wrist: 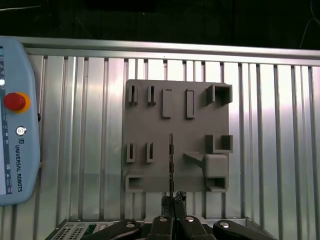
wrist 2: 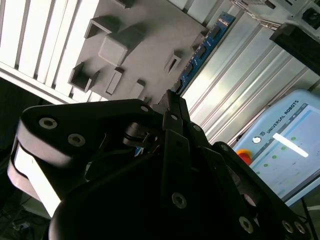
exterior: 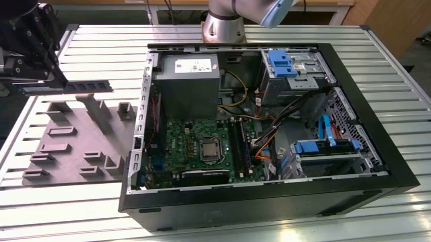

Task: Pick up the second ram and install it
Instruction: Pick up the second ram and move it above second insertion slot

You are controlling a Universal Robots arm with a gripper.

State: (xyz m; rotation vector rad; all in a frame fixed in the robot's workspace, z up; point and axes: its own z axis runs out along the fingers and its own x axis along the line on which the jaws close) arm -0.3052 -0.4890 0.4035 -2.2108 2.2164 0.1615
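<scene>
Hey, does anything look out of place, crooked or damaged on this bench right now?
Nothing stands out. The gripper is shut on the second ram, holding it over the grey fixture plate. The open computer case sits square on the slatted table, with no visible damage.

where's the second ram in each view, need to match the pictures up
exterior view: the second ram, level, at the exterior view's upper left, above the grey fixture plate.
second wrist view: a blue strip slanting by the plate's edge.
first wrist view: edge-on, a thin dark line over the plate.
shared landmark: the grey fixture plate.
</scene>
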